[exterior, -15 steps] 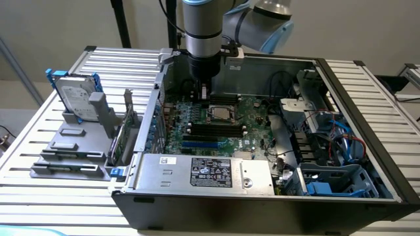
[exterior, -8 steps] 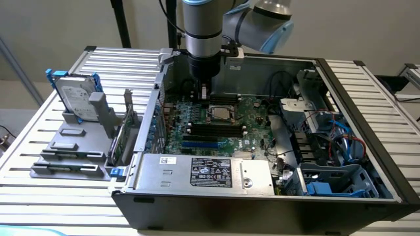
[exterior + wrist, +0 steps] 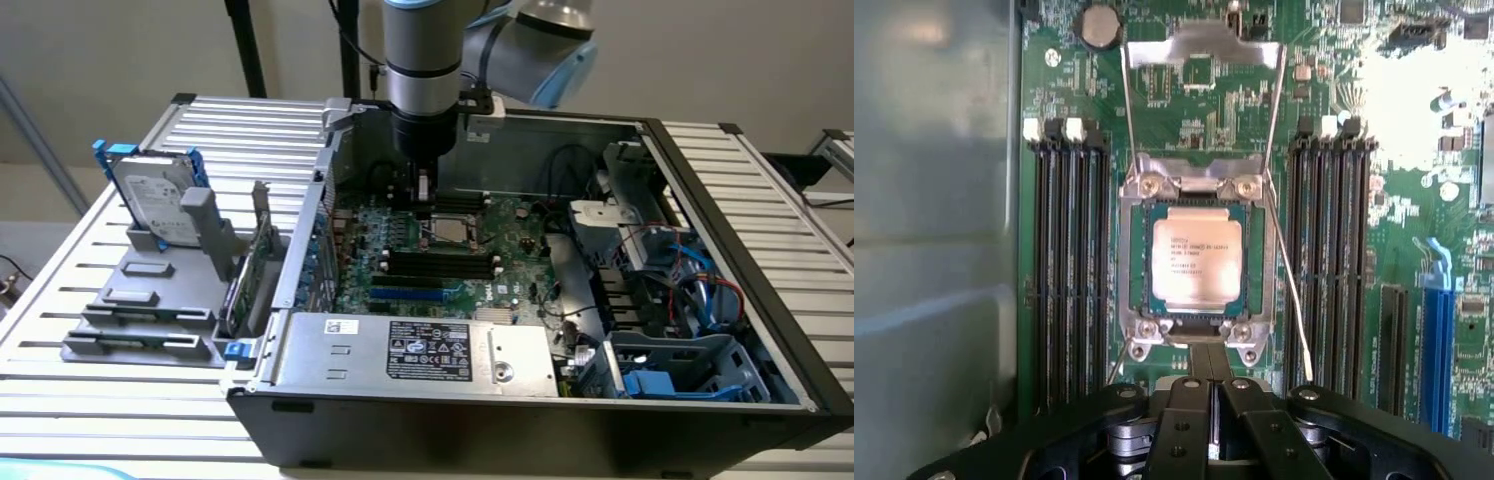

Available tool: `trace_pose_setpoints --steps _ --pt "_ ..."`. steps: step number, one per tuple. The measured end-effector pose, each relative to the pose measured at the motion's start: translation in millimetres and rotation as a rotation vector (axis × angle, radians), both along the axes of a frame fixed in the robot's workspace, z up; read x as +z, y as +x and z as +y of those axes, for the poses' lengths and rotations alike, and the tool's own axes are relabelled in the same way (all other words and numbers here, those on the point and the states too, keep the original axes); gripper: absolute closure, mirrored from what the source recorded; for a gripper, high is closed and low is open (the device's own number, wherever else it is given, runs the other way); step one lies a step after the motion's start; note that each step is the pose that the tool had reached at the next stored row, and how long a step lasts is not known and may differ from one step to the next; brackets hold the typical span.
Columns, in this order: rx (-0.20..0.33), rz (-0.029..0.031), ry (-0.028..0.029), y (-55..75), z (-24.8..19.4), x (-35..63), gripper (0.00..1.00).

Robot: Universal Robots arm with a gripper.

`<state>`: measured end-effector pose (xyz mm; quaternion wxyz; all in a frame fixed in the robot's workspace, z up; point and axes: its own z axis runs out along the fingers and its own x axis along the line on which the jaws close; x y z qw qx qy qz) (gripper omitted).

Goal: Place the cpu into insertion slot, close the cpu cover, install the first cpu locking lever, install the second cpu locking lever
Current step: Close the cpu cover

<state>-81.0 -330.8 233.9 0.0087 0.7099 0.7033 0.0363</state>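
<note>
Closed gripper (image 3: pixel 1211 382), vertical, near the cpu (image 3: pixel 1197 262)

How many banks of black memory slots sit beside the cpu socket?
2. One bank flanks the insertion slot on one side, the other bank on the opposite side; the gripper may hide their near ends.

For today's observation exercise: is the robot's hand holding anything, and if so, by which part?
Nothing that shows: the hand is shut and empty, near the rim of the insertion slot, where the cpu lies.
</note>
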Motion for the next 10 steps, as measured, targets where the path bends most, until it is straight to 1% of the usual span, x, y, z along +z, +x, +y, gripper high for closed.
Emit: trace_pose_setpoints --steps 10 --pt "0.003 0.0087 0.0026 45.7 0.1 31.0 0.89"
